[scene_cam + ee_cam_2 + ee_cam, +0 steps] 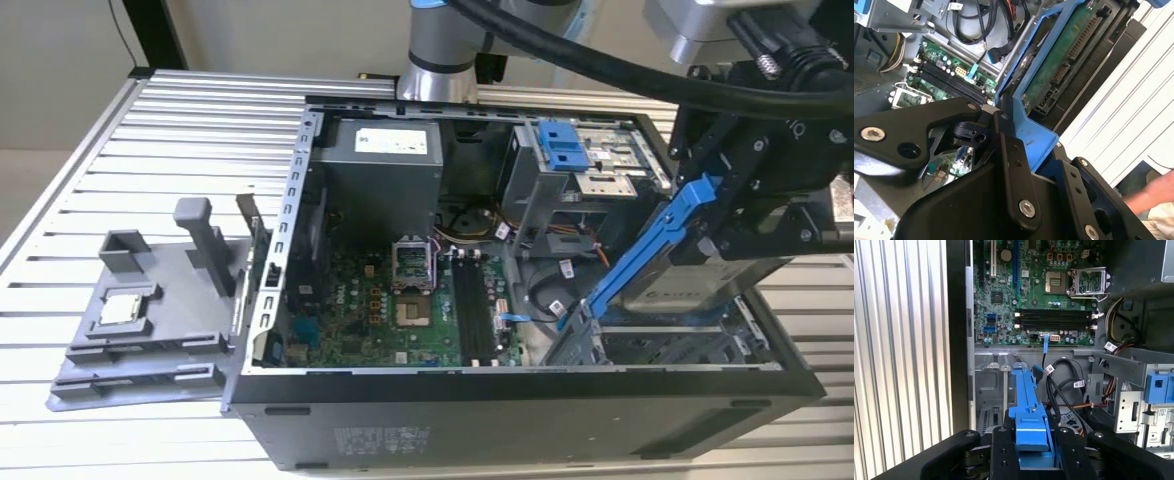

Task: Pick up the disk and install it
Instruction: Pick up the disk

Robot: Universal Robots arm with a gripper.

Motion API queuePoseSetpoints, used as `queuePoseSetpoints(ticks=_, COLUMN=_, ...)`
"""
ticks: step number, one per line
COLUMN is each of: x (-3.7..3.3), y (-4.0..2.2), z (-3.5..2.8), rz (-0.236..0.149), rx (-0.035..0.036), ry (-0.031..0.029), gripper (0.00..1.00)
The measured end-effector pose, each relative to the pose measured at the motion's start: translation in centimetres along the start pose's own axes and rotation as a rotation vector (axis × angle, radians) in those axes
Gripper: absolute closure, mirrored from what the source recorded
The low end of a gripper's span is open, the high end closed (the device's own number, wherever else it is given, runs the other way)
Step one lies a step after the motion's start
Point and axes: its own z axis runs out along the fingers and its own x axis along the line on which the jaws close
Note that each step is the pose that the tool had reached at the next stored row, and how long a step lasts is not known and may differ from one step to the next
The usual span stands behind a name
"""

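One black robot gripper (747,225) pinches the single disk (667,282), a flat silver hard drive in a blue plastic frame, its jaws closed on the two sides of that frame. In both wrist views two black fingers (1002,452) flank the blue edge (1029,407), and the disk's green circuit board (1064,55) faces the second wrist camera. The drive hangs steeply tilted over the corner of the one open black computer tower (534,405) at the exterior view's right, with its lower end dipping towards the metal drive cage (667,350). Whether it touches the cage cannot be told. Inside the case lie one green motherboard (387,310) with one bare processor socket (411,262), one grey power supply box (387,150) and one blue bay latch (567,145). Just beside the case, at the exterior view's left, sits one grey plastic fixture (147,345) carrying one small square silver chip (120,308). All rest on a ribbed aluminium table (107,150). One person's hand (1154,192) shows in the second wrist view.
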Motion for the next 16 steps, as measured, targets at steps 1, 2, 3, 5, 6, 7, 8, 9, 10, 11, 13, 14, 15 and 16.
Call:
queuePoseSetpoints(ticks=1, x=0.01, y=0.01, z=0.11, rz=0.000, rx=0.0000, ry=0.0000, gripper=1.00)
queuePoseSetpoints(ticks=2, x=0.02, y=0.02, z=0.23, rz=0.001, rx=0.0000, ry=0.0002, gripper=1.00)
queuePoseSetpoints(ticks=3, x=0.03, y=0.02, z=0.36, rz=0.001, rx=0.0001, ry=-0.0001, gripper=1.00)
queuePoseSetpoints(ticks=5, x=0.05, y=0.04, z=0.60, rz=0.002, rx=0.0002, ry=0.0002, gripper=1.00)
queuePoseSetpoints(ticks=6, x=0.07, y=0.05, z=0.74, rz=0.002, rx=0.0003, ry=0.0000, gripper=1.00)
queuePoseSetpoints(ticks=7, x=0.07, y=0.06, z=0.84, rz=0.002, rx=0.0002, ry=0.0009, gripper=1.00)
queuePoseSetpoints(ticks=8, x=0.08, y=0.07, z=0.99, rz=0.002, rx=0.0001, ry=0.0006, gripper=1.00)
queuePoseSetpoints(ticks=9, x=0.12, y=0.09, z=1.21, rz=0.002, rx=0.0003, ry=-0.0009, gripper=1.00)
queuePoseSetpoints(ticks=10, x=0.13, y=0.09, z=1.31, rz=0.002, rx=0.0002, ry=-0.0004, gripper=1.00)
queuePoseSetpoints(ticks=11, x=0.12, y=0.10, z=1.40, rz=0.002, rx=0.0002, ry=0.0002, gripper=1.00)
queuePoseSetpoints(ticks=13, x=0.15, y=0.11, z=1.62, rz=0.002, rx=0.0002, ry=0.0001, gripper=1.00)
queuePoseSetpoints(ticks=14, x=0.15, y=0.12, z=1.72, rz=0.002, rx=0.0002, ry=0.0003, gripper=1.00)
queuePoseSetpoints(ticks=15, x=0.17, y=0.13, z=1.84, rz=0.003, rx=0.0002, ry=-0.0001, gripper=1.00)
queuePoseSetpoints(ticks=16, x=0.17, y=0.13, z=1.91, rz=0.003, rx=0.0002, ry=0.0004, gripper=1.00)
